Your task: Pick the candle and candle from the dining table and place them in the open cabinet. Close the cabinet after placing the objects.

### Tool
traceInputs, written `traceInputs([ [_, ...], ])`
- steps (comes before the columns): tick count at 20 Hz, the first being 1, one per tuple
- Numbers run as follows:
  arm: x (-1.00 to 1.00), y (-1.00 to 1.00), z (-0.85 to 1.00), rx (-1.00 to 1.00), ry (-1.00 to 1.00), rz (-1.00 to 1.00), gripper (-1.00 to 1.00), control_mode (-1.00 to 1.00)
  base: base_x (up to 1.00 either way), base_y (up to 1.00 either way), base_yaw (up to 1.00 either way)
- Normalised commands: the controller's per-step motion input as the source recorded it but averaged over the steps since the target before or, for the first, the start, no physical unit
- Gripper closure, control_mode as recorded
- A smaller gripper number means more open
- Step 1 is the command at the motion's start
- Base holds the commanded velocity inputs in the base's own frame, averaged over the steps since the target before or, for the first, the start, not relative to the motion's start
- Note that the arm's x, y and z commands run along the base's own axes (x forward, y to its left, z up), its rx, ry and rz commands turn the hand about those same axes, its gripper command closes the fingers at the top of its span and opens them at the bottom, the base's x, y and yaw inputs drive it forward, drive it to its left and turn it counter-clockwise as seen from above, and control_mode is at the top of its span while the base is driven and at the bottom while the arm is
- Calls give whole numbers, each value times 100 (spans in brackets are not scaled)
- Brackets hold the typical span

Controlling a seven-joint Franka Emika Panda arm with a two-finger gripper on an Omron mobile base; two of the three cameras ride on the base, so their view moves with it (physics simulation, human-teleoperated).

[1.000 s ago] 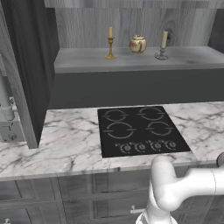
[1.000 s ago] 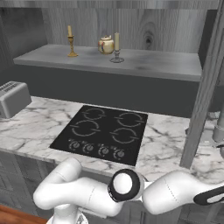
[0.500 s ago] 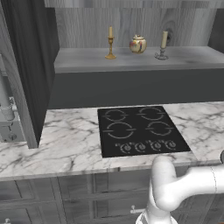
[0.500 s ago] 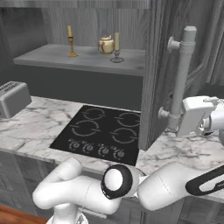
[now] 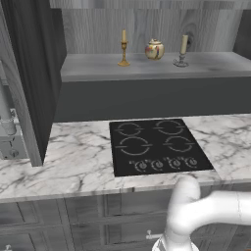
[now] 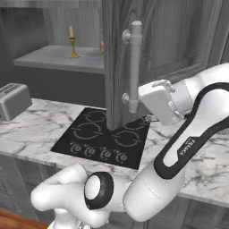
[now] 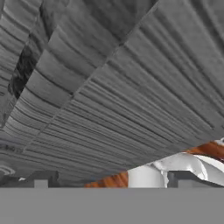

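While jaws stand apart (nothing between them), gripper close against the cabinet door.

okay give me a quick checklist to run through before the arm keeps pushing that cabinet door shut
1. Taper candle upright on the cabinet shelf: ok.
2. Stubby candle upright on the same shelf, right of the lidded jar: ok.
3. Both candles set back from the shelf's front edge, clear of the door: ok.
4. Right door partly swung in across the opening, not yet shut: not ok.
5. Gripper open, holding nothing: ok.
6. Hand pressed against the door beside the bar handle: cannot tell whether they touch.
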Motion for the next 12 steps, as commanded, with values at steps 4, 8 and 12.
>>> traceInputs([
  [4, 14, 100, 23, -24, -6, -22, -100, -100, 0, 0, 0],
  [8, 23, 99, 19, -22, -9, -22, -100, -100, 0, 0, 0],
  [12, 32, 90, 22, -21, -13, -21, -100, -100, 0, 0, 0],
])
